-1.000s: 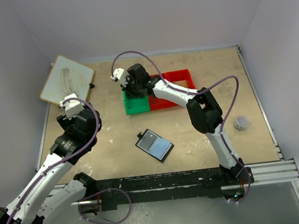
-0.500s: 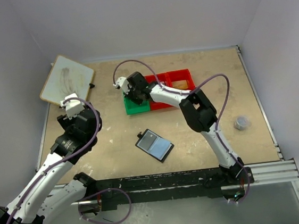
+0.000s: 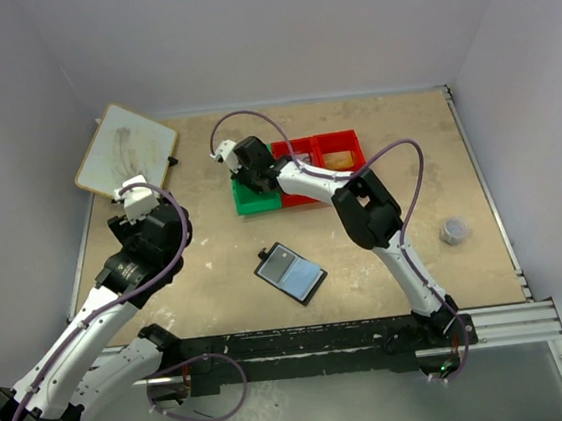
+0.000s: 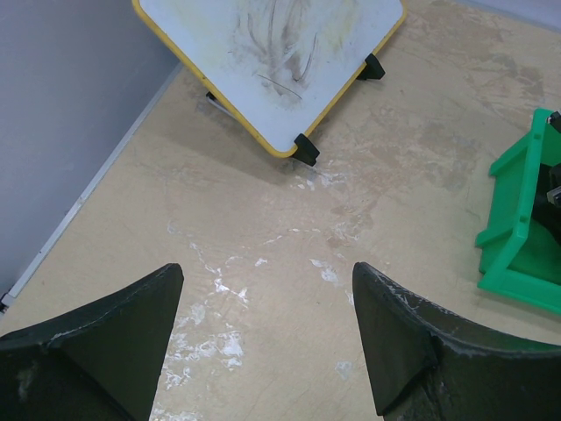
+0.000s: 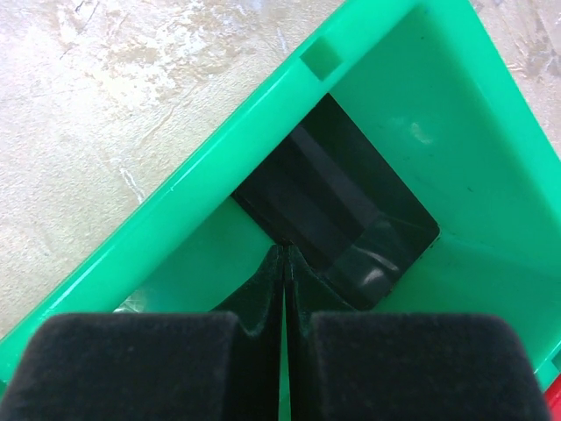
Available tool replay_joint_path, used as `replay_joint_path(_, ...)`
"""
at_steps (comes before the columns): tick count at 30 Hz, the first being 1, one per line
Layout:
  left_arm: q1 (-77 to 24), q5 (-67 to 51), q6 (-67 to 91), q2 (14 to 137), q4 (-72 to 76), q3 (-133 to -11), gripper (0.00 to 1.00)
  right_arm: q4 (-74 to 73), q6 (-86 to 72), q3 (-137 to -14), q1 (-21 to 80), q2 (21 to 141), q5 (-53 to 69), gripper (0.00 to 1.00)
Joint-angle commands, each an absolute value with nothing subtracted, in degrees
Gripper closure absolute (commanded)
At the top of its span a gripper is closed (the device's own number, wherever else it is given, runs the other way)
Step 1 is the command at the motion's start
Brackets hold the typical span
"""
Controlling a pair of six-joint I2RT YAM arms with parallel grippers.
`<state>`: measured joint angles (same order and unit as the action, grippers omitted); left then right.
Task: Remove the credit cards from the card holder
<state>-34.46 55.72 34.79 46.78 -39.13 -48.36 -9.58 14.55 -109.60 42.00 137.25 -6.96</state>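
Note:
The card holder (image 3: 291,273) lies open on the table in front of the arms, pale grey-blue inside, with a black border. A black credit card (image 5: 337,206) lies inside the green bin (image 5: 175,193), face towards the right wrist camera. My right gripper (image 5: 282,248) is shut, its tips pressed together at the card's near edge; the card is not between the pads. From above, the right gripper (image 3: 247,177) reaches down into the green bin (image 3: 257,200). My left gripper (image 4: 263,289) stands open over bare table, nothing between its fingers.
Two red bins (image 3: 320,151) adjoin the green bin on its right. A yellow-edged whiteboard (image 3: 124,147) leans at the back left, close ahead of the left gripper. A small grey round object (image 3: 454,229) sits near the right table edge.
The right gripper has moved left and down into the green bin, staying shut. The left arm and the card holder have not moved.

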Motion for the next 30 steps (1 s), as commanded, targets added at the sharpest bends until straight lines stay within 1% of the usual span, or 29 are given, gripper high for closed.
replay_joint_path(1,-34.0,56.1,33.7,46.5,-38.8,-50.3,0.24,-9.8,13.7,-110.8,42.4,139.2,-10.3,1.00)
replay_joint_path(9,-34.0,56.0,33.7,46.3,-38.8,-50.2,0.24,-8.9,13.4,-109.9,42.5,137.8,-11.5,0.99)
replay_joint_path(15,-34.0,56.1,33.8,45.7,-39.1,-50.4,0.24,-6.7,12.6,-106.8,42.8,130.5,-5.9,0.91)
replay_joint_path(18,-34.0,56.2,34.0,45.0,-38.9,-50.3,0.24,-4.4,11.3,-104.4,42.9,126.5,-4.1,0.83)
replay_joint_path(19,-34.0,56.3,34.0,44.7,-38.9,-50.2,0.24,-3.3,10.7,-103.3,42.8,125.2,-3.9,0.75)
replay_joint_path(20,-34.0,56.3,34.0,44.6,-38.9,-50.2,0.24,-2.2,10.1,-102.3,42.8,123.8,-3.5,0.70)
replay_joint_path(24,-34.0,56.2,34.0,44.4,-38.8,-50.1,0.24,0.4,7.8,-98.3,42.8,119.2,-2.6,0.64)
replay_joint_path(25,-34.0,56.2,34.0,44.4,-38.8,-50.2,0.24,0.9,6.8,-97.1,42.9,117.7,-3.5,0.61)
replay_joint_path(26,-34.0,56.2,34.1,44.5,-38.9,-50.2,0.24,2.0,4.8,-95.3,43.2,116.3,-7.1,0.51)
replay_joint_path(27,-34.0,56.2,34.1,44.4,-38.9,-50.1,0.24,3.7,1.1,-93.0,43.5,114.5,-14.0,0.44)
replay_joint_path(28,-34.0,56.2,34.1,44.5,-38.9,-50.2,0.24,3.3,-3.9,-90.6,43.5,112.1,-17.6,0.43)
replay_joint_path(30,-34.0,56.3,34.1,44.4,-38.9,-50.2,0.24,3.0,-11.8,-85.1,43.4,107.3,-19.0,0.42)
